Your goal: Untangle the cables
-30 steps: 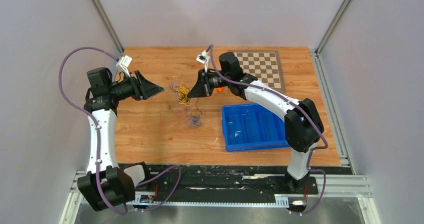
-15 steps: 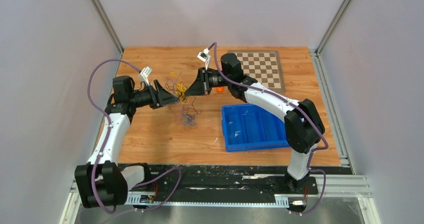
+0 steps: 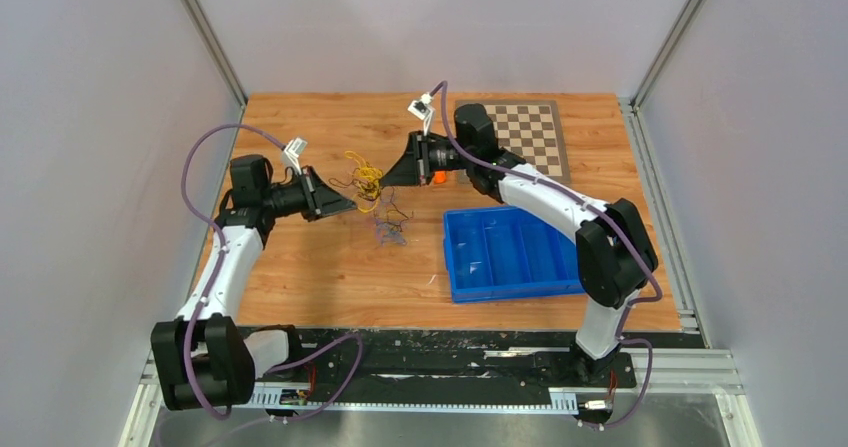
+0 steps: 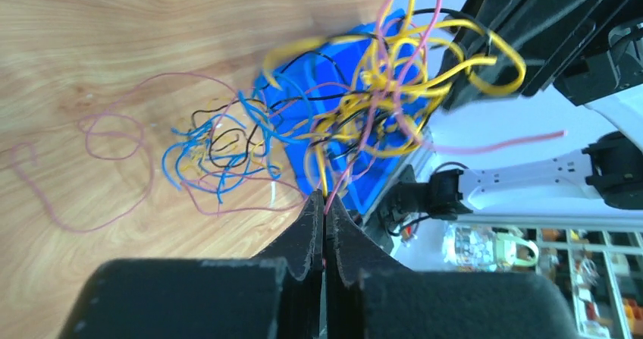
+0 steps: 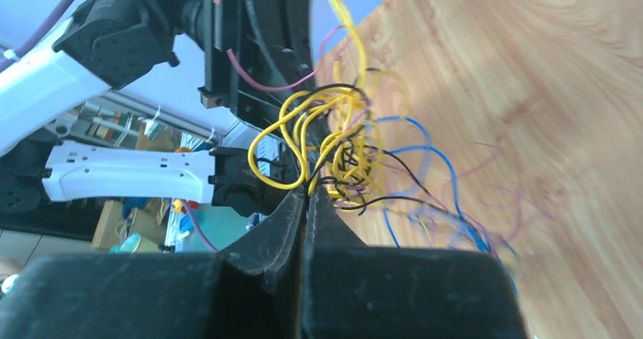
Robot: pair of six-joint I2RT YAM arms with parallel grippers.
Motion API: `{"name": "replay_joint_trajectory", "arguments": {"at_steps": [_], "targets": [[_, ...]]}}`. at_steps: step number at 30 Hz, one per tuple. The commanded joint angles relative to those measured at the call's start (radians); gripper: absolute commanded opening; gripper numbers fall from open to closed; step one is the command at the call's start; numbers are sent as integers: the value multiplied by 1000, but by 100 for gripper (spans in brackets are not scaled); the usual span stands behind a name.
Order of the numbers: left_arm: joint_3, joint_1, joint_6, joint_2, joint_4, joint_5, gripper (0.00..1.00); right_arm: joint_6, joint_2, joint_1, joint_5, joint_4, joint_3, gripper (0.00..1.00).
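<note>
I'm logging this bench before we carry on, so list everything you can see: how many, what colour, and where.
cables: one tangle of several thin strands, yellow, blue, black and pink; bunched between the two end effectors, loose ends trailing on the table
tray: one, blue, with compartments; right of the tangle
chessboard: one, brown and white checks; far right part of the table
small object: one, orange; beside the right wrist, too hidden to name
table: one, wood grain
arms: two, white and black; left, right
left end effector: black, shut on the cables
right end effector: black, shut on the cables
</note>
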Motion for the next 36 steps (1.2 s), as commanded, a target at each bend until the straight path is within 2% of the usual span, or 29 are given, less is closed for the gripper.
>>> {"name": "replay_joint_trajectory", "arguments": {"at_steps": [1,7,11,19,26,36], "targets": [[21,96,148,-48,-161,-24,0,-7,-97,-100,31,21,-33,0],[44,253,348,-37,-357,-121,0,-4,-146,-220,39,4,-50,0],[83,367,471,-3,-439,-248,0,-10,-167,-282,37,-13,-41,0],[139,530,626,98,-480,-453,0,-20,-177,-316,30,-29,-46,0],[153,600,724,201,-467,-599,0,-39,-186,-342,53,-49,-34,0],[115,620,800,253,-428,-679,0,-66,-194,-356,64,-88,-16,0]]}}
